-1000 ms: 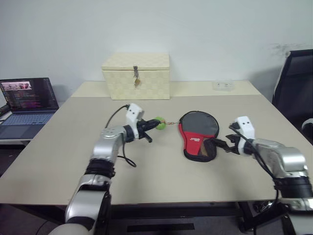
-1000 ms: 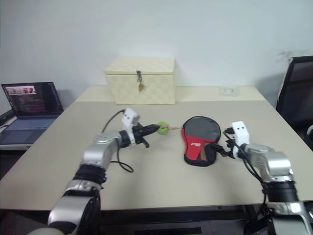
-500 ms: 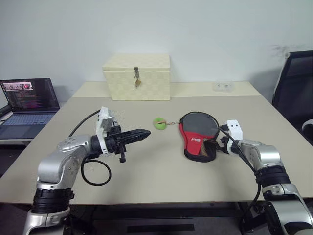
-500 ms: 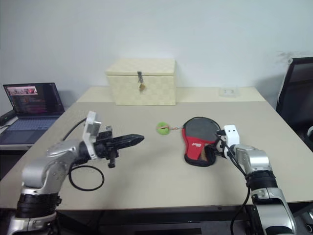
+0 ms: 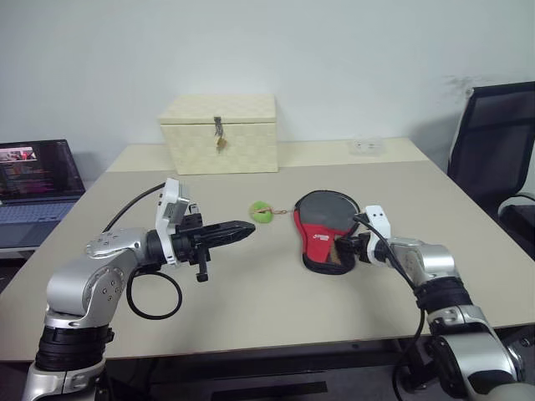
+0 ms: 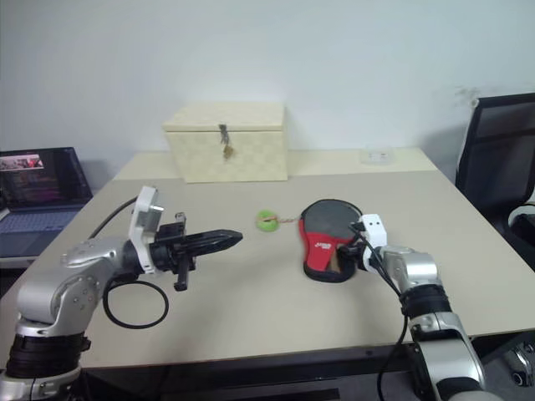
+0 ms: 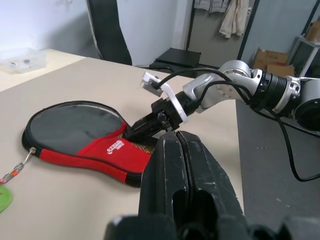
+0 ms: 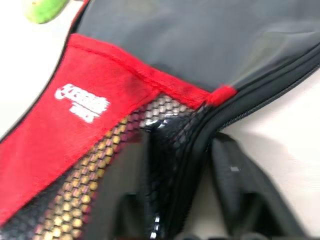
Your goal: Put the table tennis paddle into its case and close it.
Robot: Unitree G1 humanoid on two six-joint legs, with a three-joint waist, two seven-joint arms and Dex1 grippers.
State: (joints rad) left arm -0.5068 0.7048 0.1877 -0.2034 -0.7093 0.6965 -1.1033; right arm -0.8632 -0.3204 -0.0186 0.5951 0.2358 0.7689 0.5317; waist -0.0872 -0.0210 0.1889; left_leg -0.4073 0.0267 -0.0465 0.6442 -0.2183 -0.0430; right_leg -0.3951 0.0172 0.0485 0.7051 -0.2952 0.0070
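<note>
The case lies flat at the table's middle: black fabric, a red panel with a white logo and a mesh pocket. Its green tag rests on the table to its left, on a short chain. The table tennis paddle is hidden. My right gripper is at the case's narrow mesh end. In the right wrist view its fingers are shut on the case's zip edge. My left gripper is shut and empty. It hangs level above the table, left of the green tag and apart from it, pointing toward the case.
A cream woven box with a metal latch stands at the back of the table. An open laptop is at far left and a black chair at far right. A small clear box sits near the back edge.
My left gripper moved away from the green tag and drew back to the left, staying shut. My right gripper moved in to the case's mesh end and closed on it. The camera shifted.
</note>
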